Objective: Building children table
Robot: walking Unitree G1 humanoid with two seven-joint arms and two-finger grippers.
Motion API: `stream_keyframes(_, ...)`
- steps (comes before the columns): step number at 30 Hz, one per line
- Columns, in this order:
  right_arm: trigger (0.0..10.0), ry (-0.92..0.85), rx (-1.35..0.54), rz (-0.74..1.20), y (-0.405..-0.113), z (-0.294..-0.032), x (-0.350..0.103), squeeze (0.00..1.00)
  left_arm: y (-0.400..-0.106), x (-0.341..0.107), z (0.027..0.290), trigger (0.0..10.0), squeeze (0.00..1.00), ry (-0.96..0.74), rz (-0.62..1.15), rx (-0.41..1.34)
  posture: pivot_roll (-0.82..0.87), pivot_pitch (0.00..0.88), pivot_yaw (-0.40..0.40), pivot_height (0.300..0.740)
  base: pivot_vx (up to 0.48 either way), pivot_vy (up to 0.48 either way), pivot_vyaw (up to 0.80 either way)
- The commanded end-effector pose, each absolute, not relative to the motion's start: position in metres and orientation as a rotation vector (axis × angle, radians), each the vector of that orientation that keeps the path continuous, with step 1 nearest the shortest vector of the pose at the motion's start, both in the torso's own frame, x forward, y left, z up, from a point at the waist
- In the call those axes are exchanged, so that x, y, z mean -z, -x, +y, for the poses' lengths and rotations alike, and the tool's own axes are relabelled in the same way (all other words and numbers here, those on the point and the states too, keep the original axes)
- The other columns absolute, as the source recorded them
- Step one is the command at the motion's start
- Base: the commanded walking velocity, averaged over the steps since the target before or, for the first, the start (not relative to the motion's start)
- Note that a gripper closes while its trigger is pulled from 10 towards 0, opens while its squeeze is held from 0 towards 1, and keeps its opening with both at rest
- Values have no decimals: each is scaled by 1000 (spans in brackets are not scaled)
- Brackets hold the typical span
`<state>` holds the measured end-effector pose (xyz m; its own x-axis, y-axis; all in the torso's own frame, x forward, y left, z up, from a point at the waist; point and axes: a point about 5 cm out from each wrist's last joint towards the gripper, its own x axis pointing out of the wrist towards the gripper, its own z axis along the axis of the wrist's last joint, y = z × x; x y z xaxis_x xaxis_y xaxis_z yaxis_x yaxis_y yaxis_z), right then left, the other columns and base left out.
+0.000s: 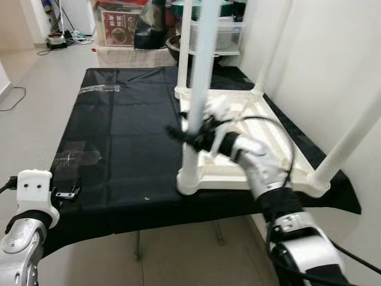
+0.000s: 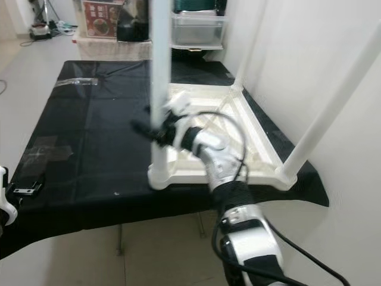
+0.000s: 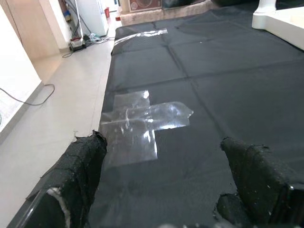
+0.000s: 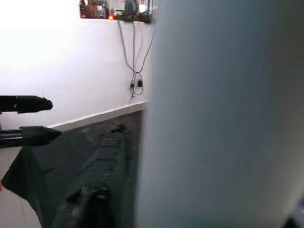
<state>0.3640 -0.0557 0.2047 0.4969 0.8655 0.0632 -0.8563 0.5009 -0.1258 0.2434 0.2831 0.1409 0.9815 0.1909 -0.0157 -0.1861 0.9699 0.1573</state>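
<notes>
A white children's table (image 1: 238,173) lies upside down on the black-covered worktable (image 1: 125,125), its legs pointing up. My right gripper (image 1: 191,136) is at the near left leg (image 1: 199,65), well above the tabletop. In the right wrist view that leg (image 4: 223,118) stands close beside one finger (image 4: 90,190). Another leg (image 1: 351,143) slants up at the near right corner, and two more stand at the far end. My left gripper (image 3: 164,156) is open over the cloth at the worktable's near left corner, holding nothing.
Clear tape patches (image 1: 77,158) stick to the cloth. A white wall (image 1: 333,65) runs close along the right side. Boxes, a dark bag and a plastic bin (image 1: 225,33) crowd the back. Bare floor (image 1: 36,77) lies to the left with cables.
</notes>
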Motion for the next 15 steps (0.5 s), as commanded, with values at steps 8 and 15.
stream_keyframes(8,0,-86,251,241,-385,-136,-138,0,-239,-139,282,10000,0,-161,40,-199,113,0,-107,740,0,0,0)
stream_keyframes(15,10000,-131,-24,131,-362,-105,-152,0,-239,-139,285,10000,0,-169,43,-204,99,0,-98,740,0,0,0)
